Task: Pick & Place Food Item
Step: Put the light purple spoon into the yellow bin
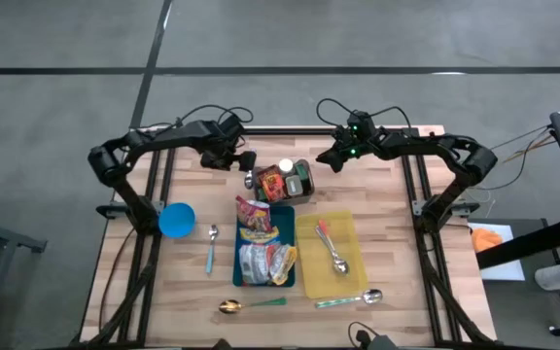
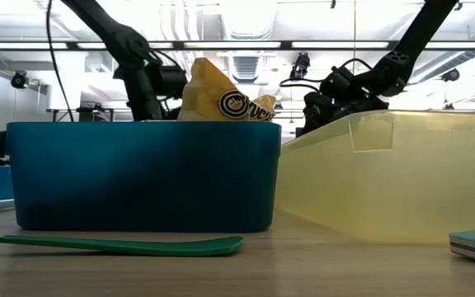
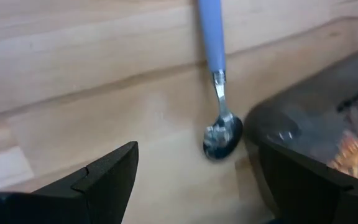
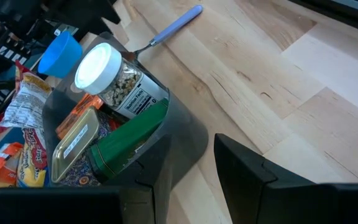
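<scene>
At the counter's (image 1: 387,194) left edge sits a blue cup (image 1: 176,220), then a blue-handled spoon (image 1: 211,249) lying lengthwise front to back. The left pincer (image 1: 247,159) hovers at the rear, just left of a dark bin (image 1: 283,182) — jaws spread wide, nothing between them; its wrist view looks down on bare wood, a second blue-handled spoon (image 3: 217,93) and the bin's dark rim (image 3: 303,149). The bin holds the food items: a white-lidded jar (image 4: 107,74), a flat tin (image 4: 74,144) and a green canister (image 4: 126,138), all packed side by side. Judgement: the bin's contents lie to the left pincer's right and a little toward the front, touching distance or near it; this arm looks the nearer and readier. Forward of the bin stands a blue tray (image 1: 285,222) stuffed with snack packets (image 1: 258,233), long axis front to back; beside it on the right a yellow tray (image 1: 350,280) with two spoons (image 1: 334,251) inside. Near the front edge lie a green-handled spoon (image 1: 251,305) and a pale green one (image 1: 350,299). The right pincer (image 1: 334,156) hangs just right of the bin, jaws set narrow and empty — the jar sits close ahead of it in its wrist view. Surface is light butcher-block wood, flat and uncluttered toward the rear right. Beyond: grey floor, an open ceiling with strip lights and ducting.
</scene>
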